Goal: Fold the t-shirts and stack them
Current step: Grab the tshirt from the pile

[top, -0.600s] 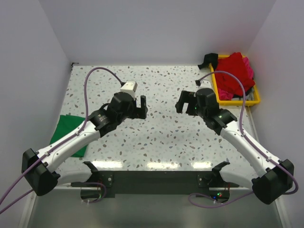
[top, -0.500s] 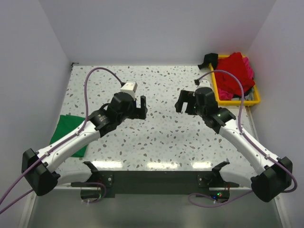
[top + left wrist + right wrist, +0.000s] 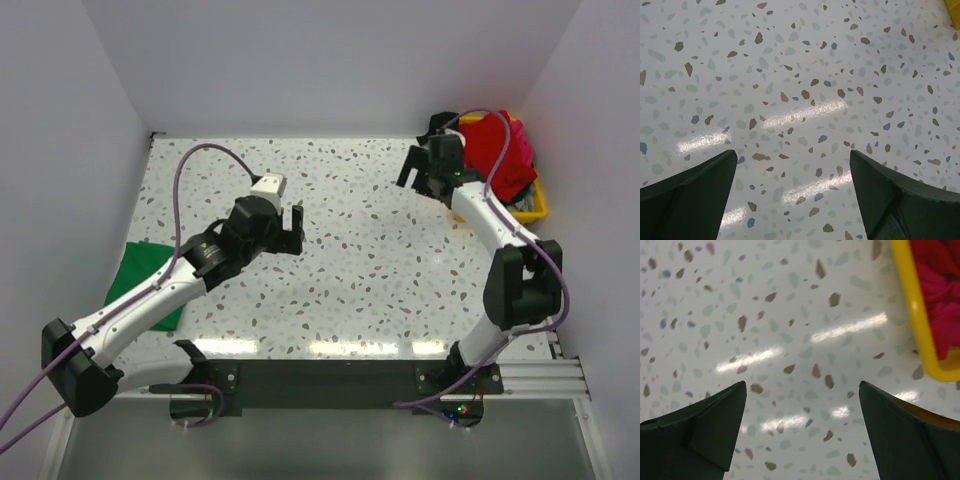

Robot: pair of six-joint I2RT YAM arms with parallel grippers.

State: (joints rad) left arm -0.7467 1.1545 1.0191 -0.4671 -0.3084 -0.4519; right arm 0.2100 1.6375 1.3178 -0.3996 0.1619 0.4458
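- R arm's on the move: half a sec ago the R gripper (image 3: 415, 172) sat mid-table facing the left one, now it's swung out to the far-right corner, right beside the yellow tray (image 3: 532, 211).
- Reads as going for the next shirt; no grab yet.
- Red t-shirt (image 3: 490, 150) is heaped in the tray, pink t-shirt (image 3: 940, 305) bunched under/beside it. Neither is touched.
- Green t-shirt (image 3: 135, 272) lies at the table's left edge, partly hidden by the L arm.
- R pose: elbow folded up high, forearm reaching away from the base, wrist cam looking down on bare table (image 3: 790, 315) with the tray rim top-right. Fingers wide apart, nothing between them.
- L arm barely shifted: stretched diagonally to mid-table, L gripper (image 3: 293, 232) hovering over bare speckled top. Fingers also spread wide, empty.
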